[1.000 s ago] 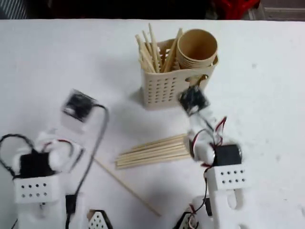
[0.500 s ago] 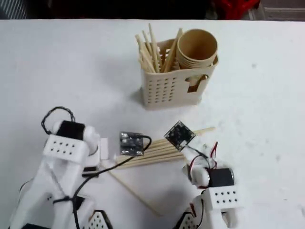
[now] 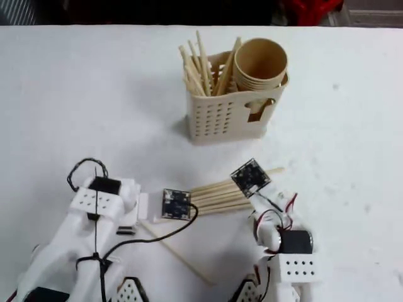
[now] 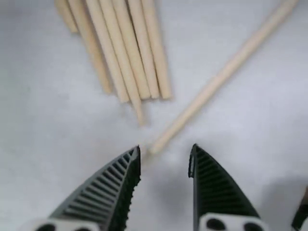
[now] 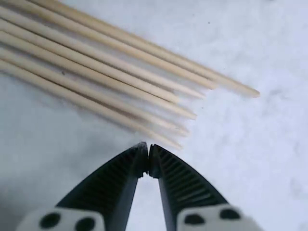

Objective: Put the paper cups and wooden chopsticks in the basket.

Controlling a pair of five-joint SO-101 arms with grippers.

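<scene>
A cream slotted basket (image 3: 225, 114) at the back holds several upright wooden chopsticks (image 3: 200, 63) and a stack of paper cups (image 3: 260, 61). A bundle of chopsticks (image 3: 217, 194) lies flat in front of it, and a single chopstick (image 3: 182, 257) lies slanted nearer the arms. My left gripper (image 4: 165, 156) is open low over the table, with the near end of the single chopstick (image 4: 226, 72) just ahead of its fingertips and the bundle's ends (image 4: 122, 57) beyond. My right gripper (image 5: 147, 156) is shut and empty, just short of the bundle's other ends (image 5: 110, 72).
The left arm (image 3: 94, 207) and the right arm (image 3: 283, 242) stand at the table's near edge, on either side of the bundle. White tabletop (image 3: 75, 94) stretches open to the left and right of the basket.
The left arm swung in from the left to the bundle's left end. The right arm drew back from the basket's front down to the bundle's right end.
</scene>
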